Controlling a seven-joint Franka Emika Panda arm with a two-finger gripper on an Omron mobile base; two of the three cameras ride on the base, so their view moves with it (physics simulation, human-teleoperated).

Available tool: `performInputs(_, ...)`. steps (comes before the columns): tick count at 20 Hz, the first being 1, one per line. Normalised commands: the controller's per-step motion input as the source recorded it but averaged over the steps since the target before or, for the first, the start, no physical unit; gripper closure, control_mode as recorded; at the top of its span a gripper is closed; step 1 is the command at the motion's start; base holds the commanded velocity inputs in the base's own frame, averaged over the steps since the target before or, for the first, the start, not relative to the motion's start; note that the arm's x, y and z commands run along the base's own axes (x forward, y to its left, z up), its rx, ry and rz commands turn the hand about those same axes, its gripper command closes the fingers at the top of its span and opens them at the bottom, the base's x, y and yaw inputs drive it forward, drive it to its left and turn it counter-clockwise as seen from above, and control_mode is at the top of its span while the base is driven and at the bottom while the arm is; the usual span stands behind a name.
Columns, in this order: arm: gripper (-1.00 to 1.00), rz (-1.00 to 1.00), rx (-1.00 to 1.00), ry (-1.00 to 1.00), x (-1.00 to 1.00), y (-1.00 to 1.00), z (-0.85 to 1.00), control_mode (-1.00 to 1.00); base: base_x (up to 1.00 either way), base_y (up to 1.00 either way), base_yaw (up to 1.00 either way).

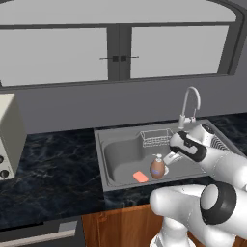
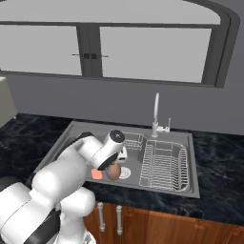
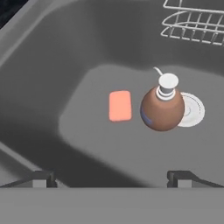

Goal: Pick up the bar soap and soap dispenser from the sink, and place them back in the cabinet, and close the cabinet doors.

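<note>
The grey sink holds both items on its basin floor. The salmon-orange bar soap lies flat. Just to its right the brown soap dispenser stands upright, its white pump on top. My gripper hovers above the basin, right over the dispenser, pointing down at both. It is open with nothing between its fingertips. The cabinet and its doors are in view.
A wire dish rack and a curved faucet stand at the sink's far side. A round drain lies beside the dispenser. Dark marble counter surrounds the sink, with a white appliance at left.
</note>
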Motion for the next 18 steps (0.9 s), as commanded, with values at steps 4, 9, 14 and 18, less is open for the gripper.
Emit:
performInputs(4,-1.00,0.00,0.02,-0.03,0.13,-0.02,-0.22,-1.00,0.00,0.00,0.00)
performInputs(9,-1.00,0.00,0.02,-0.03,0.11,0.00,-0.18,-1.00,0.00,0.00,0.00)
performInputs(14,-1.00,0.00,0.02,-0.02,0.09,0.00,-0.06,-1.00,0.00,0.00,0.00)
performInputs(18,-1.00,0.00,0.00,0.00,0.09,0.00,-0.02,-1.00,0.00,0.00,0.00)
